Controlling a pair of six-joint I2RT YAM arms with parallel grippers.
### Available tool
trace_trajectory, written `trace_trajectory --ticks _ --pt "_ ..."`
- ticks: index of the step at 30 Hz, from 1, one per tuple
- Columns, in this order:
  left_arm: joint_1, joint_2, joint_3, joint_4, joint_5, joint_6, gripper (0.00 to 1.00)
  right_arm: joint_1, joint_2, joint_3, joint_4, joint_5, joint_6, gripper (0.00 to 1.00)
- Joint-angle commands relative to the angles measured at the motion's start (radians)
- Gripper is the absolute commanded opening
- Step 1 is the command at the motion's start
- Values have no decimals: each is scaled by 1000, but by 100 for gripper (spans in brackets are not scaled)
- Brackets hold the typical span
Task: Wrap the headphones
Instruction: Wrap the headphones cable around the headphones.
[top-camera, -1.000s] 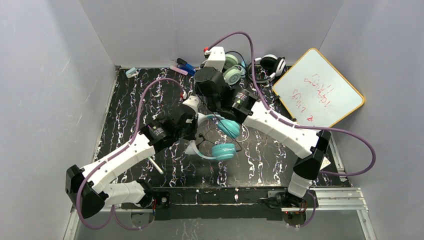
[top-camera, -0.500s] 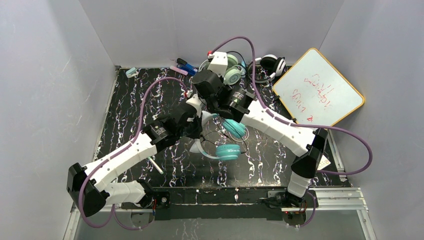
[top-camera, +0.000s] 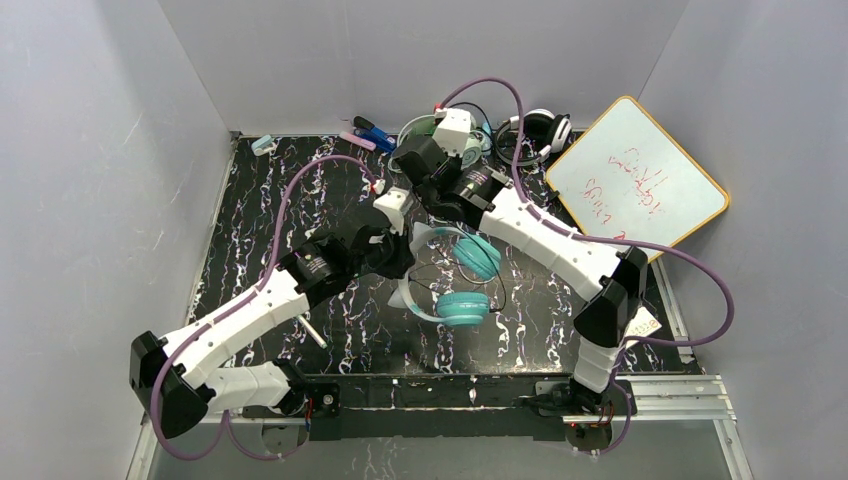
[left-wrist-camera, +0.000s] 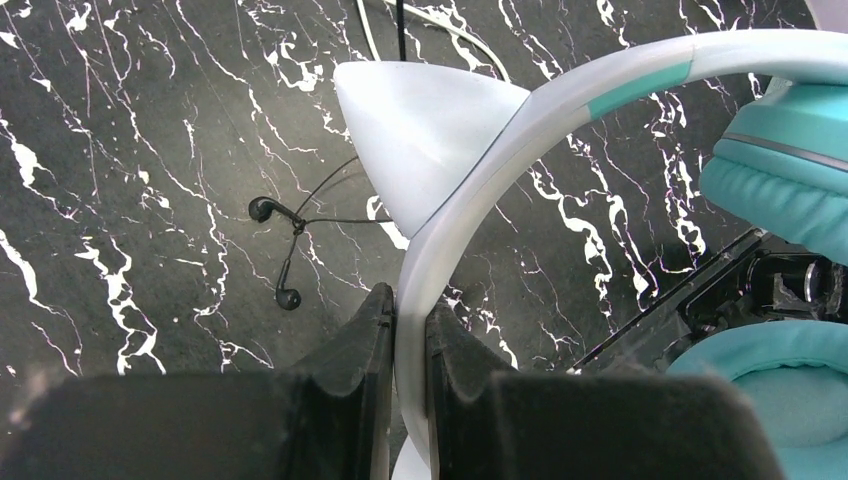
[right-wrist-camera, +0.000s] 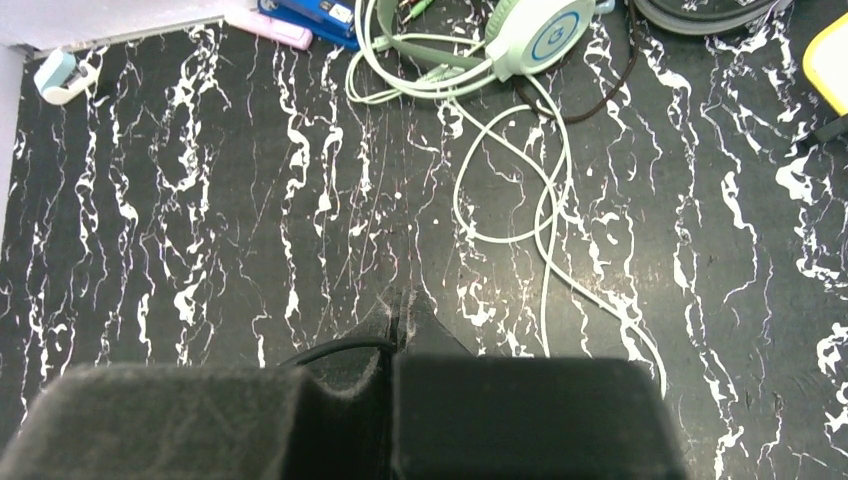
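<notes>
**Op:** What changed over that last second?

**Obs:** Largest first. Your right arm (top-camera: 545, 240) carried its wrist from 12 o'clock a little toward 1 o'clock. It then hid more of the mint-green headset (right-wrist-camera: 535, 35) in the top view. Your left arm (top-camera: 250, 310) pushed slightly toward 3 o'clock. The teal headphones (top-camera: 465, 305) went with it and sat just off the centre of the table (top-camera: 250, 200), toward 5 o'clock.

**Op:** Grips?

**Obs:** The left gripper (left-wrist-camera: 410, 310) was clamped on the cat-ear band (left-wrist-camera: 560, 130), just below one ear (left-wrist-camera: 420, 130). The right gripper (right-wrist-camera: 400, 305) was pinched fully closed. A thin black cable (right-wrist-camera: 335, 348) ran into its tips from 9 o'clock in the wrist view, so I judged that it gripped that cable. The contact itself was hidden.

**Op:** Meaning for the wrap?

**Obs:** My judgement: you were bringing the cable down toward the pinned headset, which is an early step. No turns showed on the band, and black loops lay slack around the cups. The black-and-white headset (top-camera: 540, 125) at 1 o'clock looked untouched. So did the mint one, its pale cable (right-wrist-camera: 545, 210) sprawled loose. Smallest item: a pair of black earbuds (left-wrist-camera: 265, 210) lay on the table near the band. Your cable could have snagged them.
</notes>
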Motion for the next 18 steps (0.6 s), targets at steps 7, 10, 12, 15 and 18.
trace_trajectory --ticks 7,10,12,15,18 --pt "-13 -45 11 62 121 -10 0 -91 34 90 -38 -31 -30 1" --pt "-13 -78 8 63 124 -15 0 -114 30 73 -42 -47 -48 1" --pt "-13 -100 2 52 120 -22 0 -138 -6 13 -4 -79 -87 1" --pt "-14 -112 5 -18 97 -37 0 -174 -100 -126 133 -145 -169 4" --pt "-14 -101 20 -121 80 -42 0 -205 -219 -272 271 -220 -262 16"
